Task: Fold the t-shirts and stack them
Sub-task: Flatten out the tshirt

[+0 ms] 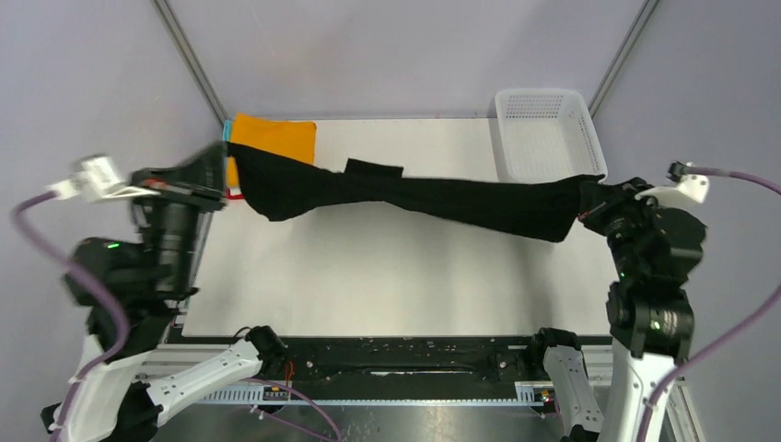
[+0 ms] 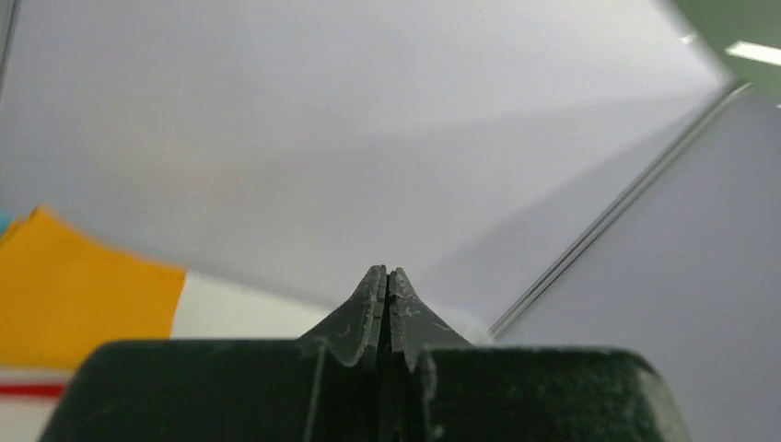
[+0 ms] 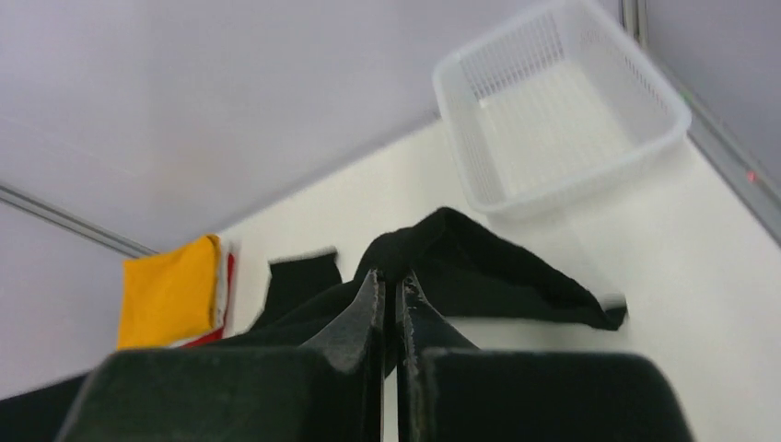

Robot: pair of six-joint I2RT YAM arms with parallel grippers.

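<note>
Above the table (image 1: 387, 295): the black t-shirt (image 1: 433, 198) hangs stretched from left to right, bunched into a loose band, lifted off the surface and not folded.
Basket (image 1: 545, 93): white mesh, at the far right corner; the shirt's right end passes just in front of it.
Stack (image 3: 225, 295): at the far left corner, with the orange t-shirt (image 1: 276, 138) folded on top; red, white and teal edges peek out beneath it.
Right gripper (image 3: 393, 278): jaws pinched on the black shirt's right end, with cloth bunched around the tips.
Left gripper (image 2: 388, 276): jaws pressed together. Its own camera shows no cloth at the tips, yet from above the shirt's left end runs up to it, so a hold is likely but not certain.
Done: four shirts appear to be folded and piled.
Left: the black one has to be spread flat, folded and set on the pile; it looks like the last piece.
</note>
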